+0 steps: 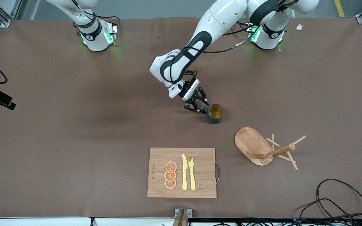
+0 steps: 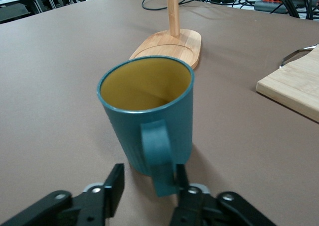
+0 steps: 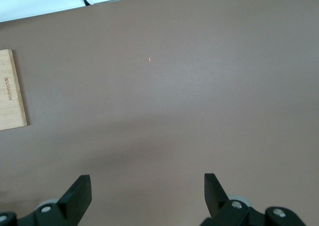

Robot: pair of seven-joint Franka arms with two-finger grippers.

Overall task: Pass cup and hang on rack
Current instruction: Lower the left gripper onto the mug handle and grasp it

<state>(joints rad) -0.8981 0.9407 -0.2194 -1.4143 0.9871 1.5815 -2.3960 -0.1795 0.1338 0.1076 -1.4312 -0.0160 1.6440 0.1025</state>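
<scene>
The dark teal cup [image 1: 215, 113] with a yellowish inside stands upright near the middle of the table. My left gripper [image 1: 200, 105] is low beside it, on the side toward the right arm's end. In the left wrist view the cup [image 2: 147, 111] turns its handle [image 2: 159, 159] toward my left gripper [image 2: 148, 183]. The fingers are open, the handle lies between them, close to one finger. The wooden rack [image 1: 251, 146] stands on its oval base nearer the front camera than the cup; it also shows in the left wrist view [image 2: 169, 42]. My right gripper [image 3: 147, 191] waits open and empty over bare table.
A rectangular wooden cutting board [image 1: 182, 172] with a yellow knife, a fork and three orange slices lies near the front edge; its edge shows in both wrist views [image 2: 294, 86] [image 3: 11, 89]. Black cables [image 1: 335, 201] lie at the front corner toward the left arm's end.
</scene>
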